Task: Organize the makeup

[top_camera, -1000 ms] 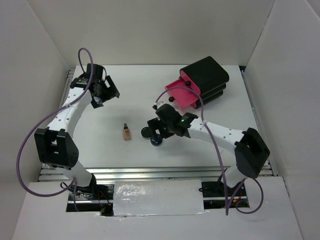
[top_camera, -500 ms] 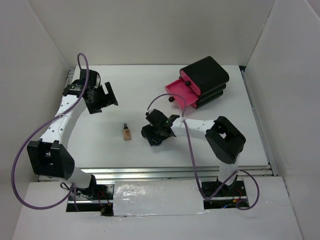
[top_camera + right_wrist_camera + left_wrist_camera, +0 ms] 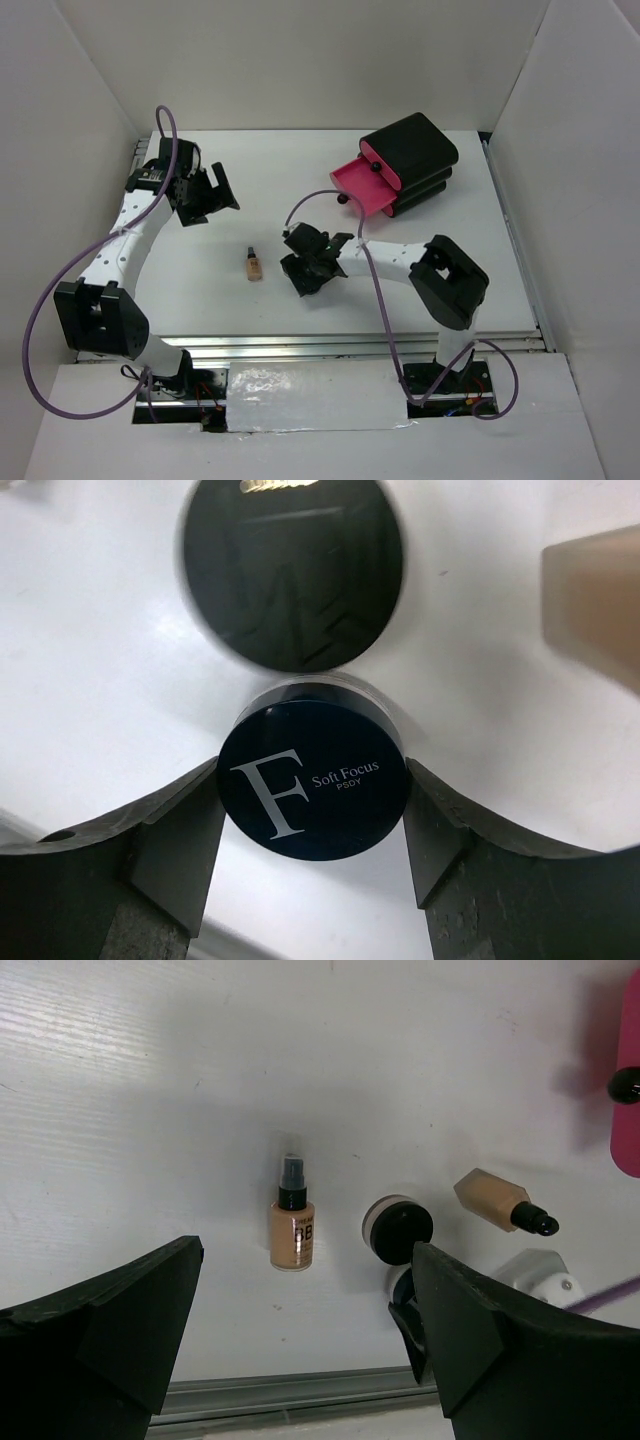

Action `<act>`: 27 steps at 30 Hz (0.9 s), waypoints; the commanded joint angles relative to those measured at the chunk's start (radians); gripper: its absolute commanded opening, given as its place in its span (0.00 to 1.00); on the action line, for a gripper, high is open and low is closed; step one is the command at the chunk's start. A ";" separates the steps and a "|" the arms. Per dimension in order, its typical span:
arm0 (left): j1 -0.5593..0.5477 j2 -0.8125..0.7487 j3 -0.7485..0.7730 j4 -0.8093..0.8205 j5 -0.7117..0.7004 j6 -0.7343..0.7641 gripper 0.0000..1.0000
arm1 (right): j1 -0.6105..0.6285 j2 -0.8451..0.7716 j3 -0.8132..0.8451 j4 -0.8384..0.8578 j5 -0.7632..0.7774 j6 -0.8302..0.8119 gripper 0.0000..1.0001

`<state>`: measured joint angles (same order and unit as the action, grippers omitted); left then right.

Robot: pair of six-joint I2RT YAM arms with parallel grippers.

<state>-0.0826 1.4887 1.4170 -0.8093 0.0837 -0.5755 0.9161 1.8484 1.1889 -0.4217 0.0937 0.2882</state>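
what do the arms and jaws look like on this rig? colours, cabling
Both the left arm and the right arm have white links between boxy black joint housings, ending in broad matte-black, wedge-shaped jaws. A thin purple cable loops loosely along each arm down to its base. No markings are legible.

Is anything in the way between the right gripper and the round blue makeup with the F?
No. The dark-blue compact sits inside the right gripper, its fingers touching both sides. The black compact lies just beyond it, not between.
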 commanded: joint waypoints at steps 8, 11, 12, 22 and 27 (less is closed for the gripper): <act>-0.005 0.015 -0.003 0.027 -0.033 0.048 0.99 | -0.044 -0.305 0.236 -0.112 0.112 0.043 0.51; -0.061 0.044 0.035 -0.005 -0.094 0.075 0.99 | -0.170 -0.209 0.362 -0.182 0.136 0.020 0.51; -0.075 0.054 0.043 -0.013 -0.117 0.080 0.99 | -0.198 -0.142 0.449 -0.227 0.139 0.011 0.51; -0.227 0.084 0.043 -0.040 -0.165 0.132 0.99 | -0.433 0.290 0.948 -0.450 0.170 -0.057 0.52; -0.258 0.096 0.056 -0.028 -0.118 0.169 0.99 | -0.465 0.310 0.923 -0.428 0.182 -0.060 0.53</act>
<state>-0.3313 1.5681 1.4273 -0.8360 -0.0517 -0.4549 0.4492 2.1971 2.0846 -0.8436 0.2558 0.2443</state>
